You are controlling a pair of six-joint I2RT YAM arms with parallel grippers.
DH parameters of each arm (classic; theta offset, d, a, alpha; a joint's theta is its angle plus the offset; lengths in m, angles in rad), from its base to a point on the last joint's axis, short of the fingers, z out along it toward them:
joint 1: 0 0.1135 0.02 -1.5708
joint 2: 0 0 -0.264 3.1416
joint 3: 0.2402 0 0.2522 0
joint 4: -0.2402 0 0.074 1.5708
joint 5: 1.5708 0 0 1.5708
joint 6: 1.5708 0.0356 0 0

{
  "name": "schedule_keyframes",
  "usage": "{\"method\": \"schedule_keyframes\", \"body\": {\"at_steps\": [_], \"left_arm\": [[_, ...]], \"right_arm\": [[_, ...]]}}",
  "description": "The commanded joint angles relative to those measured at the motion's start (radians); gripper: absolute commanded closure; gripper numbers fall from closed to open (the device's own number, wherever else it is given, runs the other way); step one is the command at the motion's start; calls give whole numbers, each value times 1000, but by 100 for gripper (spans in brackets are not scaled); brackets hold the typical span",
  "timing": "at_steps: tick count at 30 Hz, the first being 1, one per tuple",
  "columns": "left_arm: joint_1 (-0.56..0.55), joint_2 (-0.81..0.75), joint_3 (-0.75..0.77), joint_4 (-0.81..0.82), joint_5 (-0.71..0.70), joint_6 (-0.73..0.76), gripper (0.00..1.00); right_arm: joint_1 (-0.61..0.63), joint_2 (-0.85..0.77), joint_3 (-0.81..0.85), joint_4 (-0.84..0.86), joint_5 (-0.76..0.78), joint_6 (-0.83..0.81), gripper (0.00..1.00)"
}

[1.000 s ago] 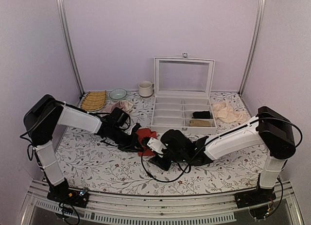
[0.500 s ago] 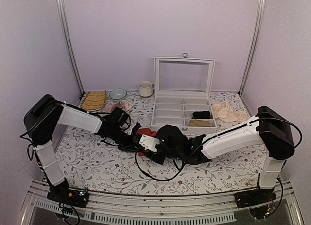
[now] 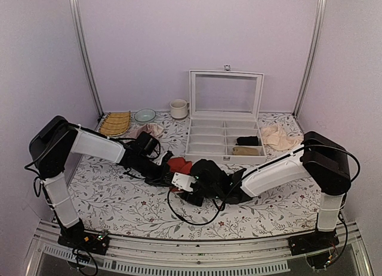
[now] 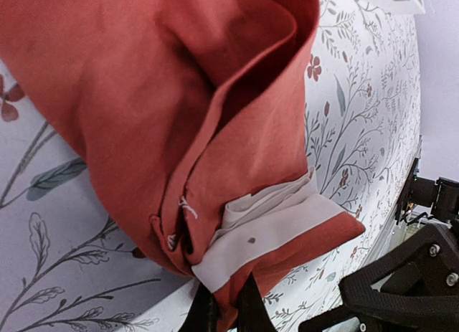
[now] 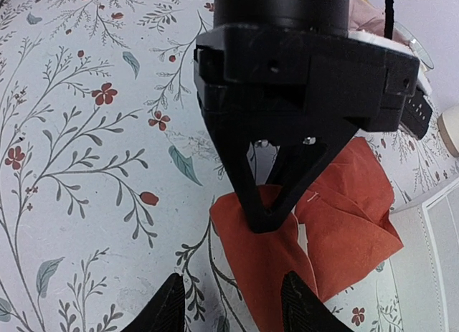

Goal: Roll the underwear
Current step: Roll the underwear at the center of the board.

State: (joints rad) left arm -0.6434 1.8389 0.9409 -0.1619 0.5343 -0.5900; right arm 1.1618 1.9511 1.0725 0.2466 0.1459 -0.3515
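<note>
I'm pinching underwear (image 4: 179,95) edge with left hand (image 5: 267,219), shut tight. I'm holding right hand (image 5: 237,303) half open, empty, just beside it.

Item: underwear (image 4: 129,74), red-orange, cream band.
Under it, table (image 3: 119,210): white ground printed with grey-green leafy sprigs and small red flowers.

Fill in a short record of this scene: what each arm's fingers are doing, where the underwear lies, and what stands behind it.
Underwear: red-orange, loosely folded on the floral table, near the middle.
Left fingers: closed on the cloth's cream-banded edge.
Right fingers: apart, holding nothing, close beside the cloth.
Behind: white divided box, lid up.
</note>
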Motion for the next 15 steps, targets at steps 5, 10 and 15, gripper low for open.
{"method": "schedule_keyframes", "body": {"at_steps": [5, 10, 15], "left_arm": [[-13, 25, -8, -58, -25, 20, 100], [-14, 25, -9, -57, -23, 22, 100], [-13, 27, -6, -61, -20, 24, 100]], "right_arm": [[-33, 107, 10, -9, -16, 5, 54], [-50, 131, 23, -12, -12, -3, 54], [-62, 160, 41, -22, -10, -12, 54]]}}
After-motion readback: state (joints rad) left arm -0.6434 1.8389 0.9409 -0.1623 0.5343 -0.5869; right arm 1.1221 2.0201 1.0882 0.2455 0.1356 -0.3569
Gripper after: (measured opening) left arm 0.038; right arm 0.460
